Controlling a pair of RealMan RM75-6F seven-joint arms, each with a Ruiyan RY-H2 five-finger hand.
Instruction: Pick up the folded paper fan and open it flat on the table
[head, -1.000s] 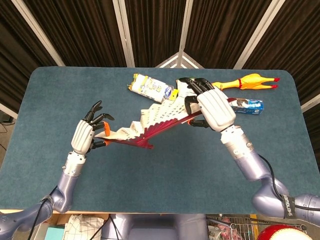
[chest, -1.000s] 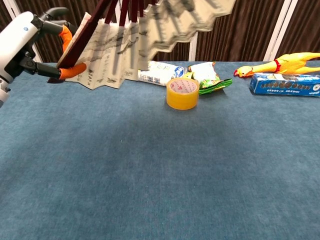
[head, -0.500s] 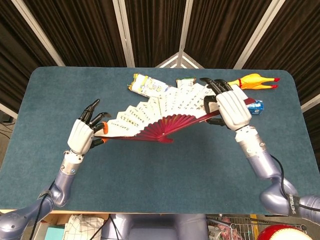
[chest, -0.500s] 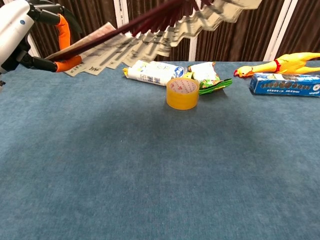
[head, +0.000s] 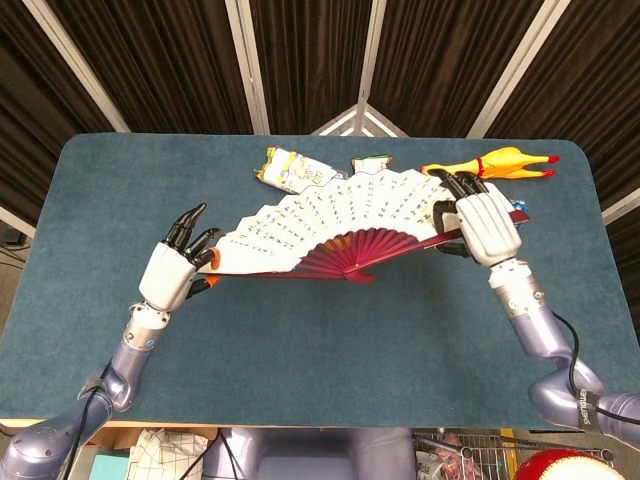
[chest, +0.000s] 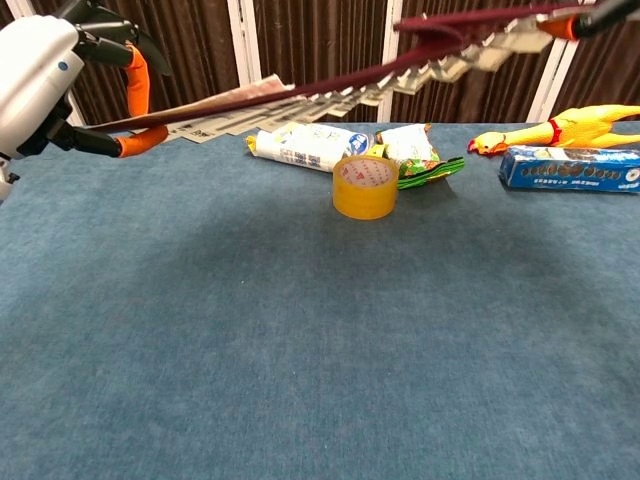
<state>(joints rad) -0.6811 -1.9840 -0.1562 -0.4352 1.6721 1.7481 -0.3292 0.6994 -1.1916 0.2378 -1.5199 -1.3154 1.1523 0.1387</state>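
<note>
A: Above mid-tabletop (head: 330, 330): paper fan (head: 340, 215) spread wide, held aloft, not yet laid down. Left hand (head: 172, 272) pinching one end rib, right hand (head: 487, 226) gripping the other.

B: Step in hand?

A: Opening, near complete by the look. Next: lower both ends level, set flat on bare cloth, clear of clutter behind, then let go.

B: Count?

A: One fan. One yellow tape roll (chest: 365, 186), two snack packets (chest: 306, 145), one blue box (chest: 571, 167), one rubber chicken (head: 490, 165).
</note>
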